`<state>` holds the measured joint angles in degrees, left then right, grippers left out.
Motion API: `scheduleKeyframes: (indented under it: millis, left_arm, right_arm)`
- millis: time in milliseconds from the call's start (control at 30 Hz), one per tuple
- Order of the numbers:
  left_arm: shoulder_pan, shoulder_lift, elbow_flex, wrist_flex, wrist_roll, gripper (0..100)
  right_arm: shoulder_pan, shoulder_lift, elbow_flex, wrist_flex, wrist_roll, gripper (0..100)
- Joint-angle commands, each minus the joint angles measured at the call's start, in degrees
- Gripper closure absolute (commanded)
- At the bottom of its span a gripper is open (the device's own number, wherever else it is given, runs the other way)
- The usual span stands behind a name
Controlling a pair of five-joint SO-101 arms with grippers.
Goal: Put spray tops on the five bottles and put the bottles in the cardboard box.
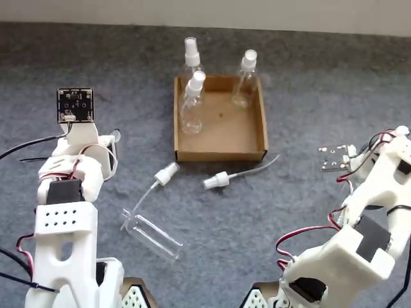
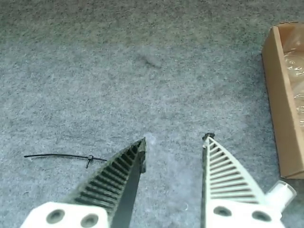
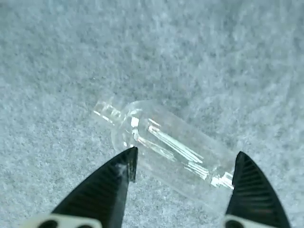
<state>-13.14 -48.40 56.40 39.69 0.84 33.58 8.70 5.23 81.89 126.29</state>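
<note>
Uncapped bottle [image 3: 166,142] lies sideways on the carpet [image 3: 213,57] between the wide jaws of my right gripper [image 3: 185,155]; I judge it light, rigid, slick, so grip mid-body; left gripper [image 2: 175,141] stands part open near the cardboard box [image 2: 281,118].

a black cable tie [image 2: 61,156] lies on the grey carpet [image 1: 321,96].

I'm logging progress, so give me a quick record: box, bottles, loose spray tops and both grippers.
box: open, on carpet
capped bottles: three, at its far end
loose spray tops: two, on carpet beside box
uncapped bottle: lying near those tops
second uncapped bottle: lying below right gripper
left gripper: part open, over carpet
right gripper: open
</note>
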Motion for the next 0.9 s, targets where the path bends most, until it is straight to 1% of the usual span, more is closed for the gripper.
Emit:
scheduleKeyframes:
  millis: [0, 100, 167, 200, 300, 700, 867]
  left_arm:
    - [0.9, 0.2, -0.2, -1.0, 0.4, 81]
    - [0.9, 0.2, -0.2, -1.0, 0.4, 81]
    - [0.9, 0.2, -0.2, -1.0, 0.4, 81]
    - [0.9, 0.2, -0.2, -1.0, 0.4, 81]
    - [0.9, 0.2, -0.2, -1.0, 0.4, 81]
    - [1.1, 0.2, -0.2, -1.0, 0.4, 81]
    - [1.1, 0.2, -0.2, -1.0, 0.4, 81]
  right_arm:
    - [-1.5, -0.3, 1.3, -4.3, 0.7, 73.1]
    - [-0.7, -0.4, 5.2, -10.3, 0.7, 73.1]
    - [0.0, -0.4, 7.5, -12.7, 1.1, 73.1]
    - [0.5, -0.5, 8.2, -13.1, 2.5, 73.1]
    - [2.1, -0.8, 8.9, -13.1, 5.2, 73.1]
    - [6.0, -0.9, 9.2, -13.1, 5.0, 73.1]
    - [9.1, -0.9, 9.3, -13.0, 5.2, 73.1]
